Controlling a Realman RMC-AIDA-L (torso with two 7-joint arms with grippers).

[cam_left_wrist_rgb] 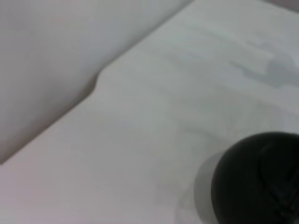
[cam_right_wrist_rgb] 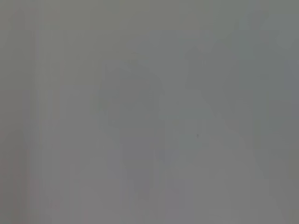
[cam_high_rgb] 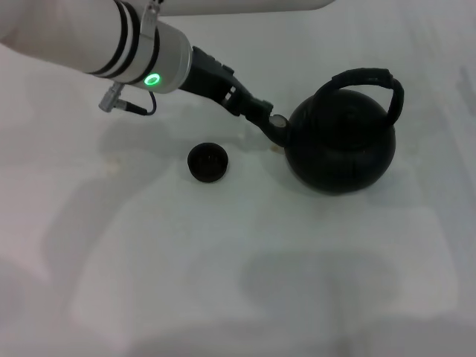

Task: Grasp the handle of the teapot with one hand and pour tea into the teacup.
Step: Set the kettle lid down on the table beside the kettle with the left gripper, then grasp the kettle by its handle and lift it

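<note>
- The teapot (cam_high_rgb: 341,145) stands upright on the white table (cam_high_rgb: 223,282), towards the right of the head view. Its short spout (cam_high_rgb: 277,130) points to the robot's left, in the general direction of the teacup (cam_high_rgb: 207,162).
- The teacup sits on the table near the spout but apart from it. Judged placement: close enough that a tilt of the pot could reach it.
- The handle (cam_high_rgb: 368,83) arches over the top of the teapot and is free — nothing touches it.
- The left arm reaches in from the upper left of the head view. Its left tool (cam_high_rgb: 262,111) ends just beside the spout tip; whether it touches the spout cannot be told.
- State of the left tool: it cannot be told how far it is open. It holds neither handle nor cup.
- The left wrist view shows the teapot's round body (cam_left_wrist_rgb: 257,179) close by and bare table beyond.
- The right arm is out of sight; its wrist view shows only grey.
- Contents: the teacup's inside looks dark, with no tea visible. No stream leaves the spout. The pot's contents are hidden.
- Judgement: the handle grasp is not yet made, so pouring has not begun.
</note>
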